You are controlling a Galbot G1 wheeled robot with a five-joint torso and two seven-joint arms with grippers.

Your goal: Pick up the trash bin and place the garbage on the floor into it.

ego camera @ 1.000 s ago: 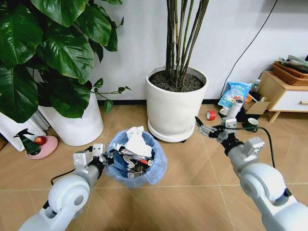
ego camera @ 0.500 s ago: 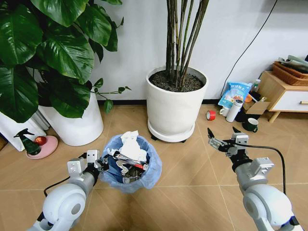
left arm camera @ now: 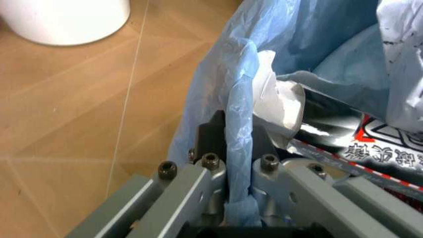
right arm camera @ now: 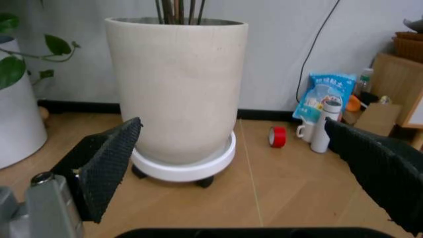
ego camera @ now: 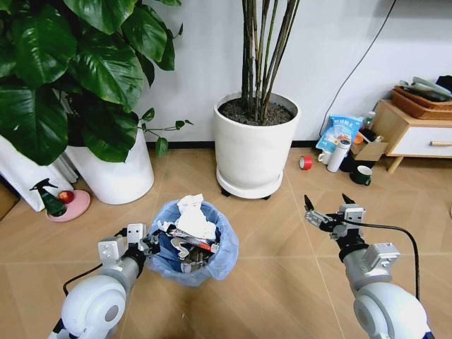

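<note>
Trash bin [ego camera: 192, 241]: hangs off left gripper [ego camera: 150, 243], pinched on bag-lined rim, already stuffed with garbage [ego camera: 191, 220]. Right gripper [ego camera: 328, 210] spread wide, empty, waiting over floor [ego camera: 275, 282].

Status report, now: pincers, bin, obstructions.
Left pincer shut on trash bin rim. Right pincer open, holding nothing, above floor. Garbage heaped in bin. Nothing blocking.
</note>
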